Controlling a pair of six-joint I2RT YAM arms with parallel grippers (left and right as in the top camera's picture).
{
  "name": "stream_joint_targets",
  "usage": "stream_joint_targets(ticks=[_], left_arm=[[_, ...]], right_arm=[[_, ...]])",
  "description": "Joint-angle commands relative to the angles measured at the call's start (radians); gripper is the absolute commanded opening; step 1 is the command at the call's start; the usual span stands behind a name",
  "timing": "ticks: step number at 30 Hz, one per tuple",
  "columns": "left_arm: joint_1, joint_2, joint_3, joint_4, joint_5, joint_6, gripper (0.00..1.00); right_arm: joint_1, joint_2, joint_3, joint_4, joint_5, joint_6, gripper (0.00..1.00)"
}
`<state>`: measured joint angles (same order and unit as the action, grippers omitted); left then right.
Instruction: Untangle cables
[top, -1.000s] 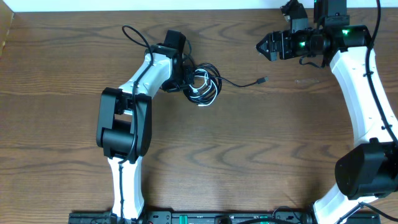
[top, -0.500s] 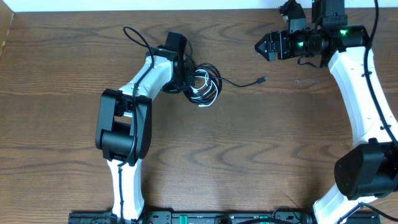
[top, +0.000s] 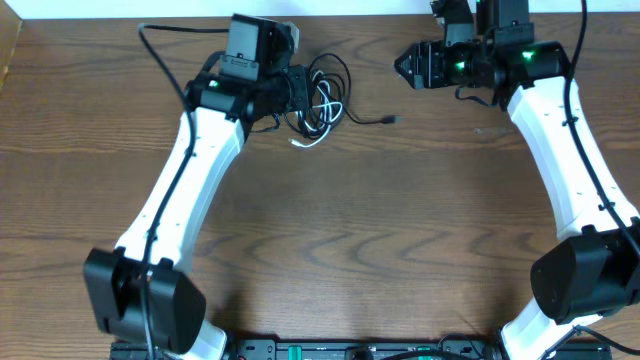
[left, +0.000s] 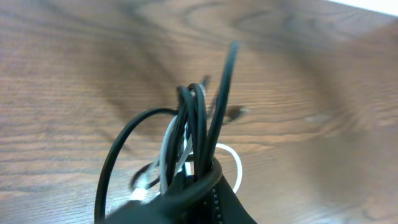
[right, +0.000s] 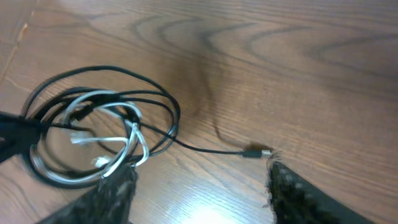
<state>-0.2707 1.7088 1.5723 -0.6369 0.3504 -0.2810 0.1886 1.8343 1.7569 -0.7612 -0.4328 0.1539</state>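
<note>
Viewing the surface (top: 350, 230) from overhead, we locate the cables (top: 325, 95) near the 12 o'clock edge, a little toward 11 o'clock. They form one loose coil of several black loops with a thin white cable (top: 318, 135) wound through it.

1. Left gripper (top: 293, 98): it sits at the 9 o'clock side of the coil and is closed on the cables. In the left wrist view, the black strands (left: 196, 124) and the white cable (left: 233, 162) rise as a tight bunch straight out of the clamped jaws. This view is blurred, so we cannot tell how many strands are pinched.

2. Free ends: one black strand leaves the coil toward 3 o'clock and ends in a small plug (top: 391, 119) lying on the surface, apart from the coil. A white end pokes out of the coil at about 7 o'clock.

3. Right gripper (top: 402, 66): it is at the 1 o'clock region of the surface, pointing toward 9 o'clock, at the coil. Its jaws stand apart with nothing between them. In the right wrist view, the two fingers (right: 292, 193) frame the bottom edge. The plug (right: 255, 152) lies just beyond the right-hand finger, and the coil (right: 99, 124) lies beyond the left-hand one.

4. Contact: the right gripper touches neither the plug nor the coil. The coil is at least partly raised off the surface.
</note>
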Motion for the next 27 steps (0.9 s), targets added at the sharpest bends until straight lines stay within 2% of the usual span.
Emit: stream_joint_targets(ticks=[1, 9, 20, 23, 27], left_arm=[[-0.001, -0.007, 0.012, 0.008, 0.066, 0.008, 0.07], [-0.001, -0.011, 0.012, 0.045, 0.072, -0.047, 0.07], [-0.001, -0.011, 0.012, 0.045, 0.069, -0.047, 0.08], [-0.001, -0.011, 0.012, 0.045, 0.068, -0.047, 0.07], [-0.001, -0.010, 0.012, 0.044, 0.069, -0.047, 0.07]], right_arm=[[0.024, 0.000, 0.013, 0.013, 0.012, 0.114, 0.58], [0.085, 0.001, 0.013, 0.005, 0.012, 0.226, 0.42], [0.159, 0.034, 0.006, -0.047, 0.011, 0.404, 0.41], [0.178, 0.074, 0.006, -0.051, -0.007, 0.443, 0.34], [0.206, 0.133, 0.006, -0.019, -0.034, 0.482, 0.32]])
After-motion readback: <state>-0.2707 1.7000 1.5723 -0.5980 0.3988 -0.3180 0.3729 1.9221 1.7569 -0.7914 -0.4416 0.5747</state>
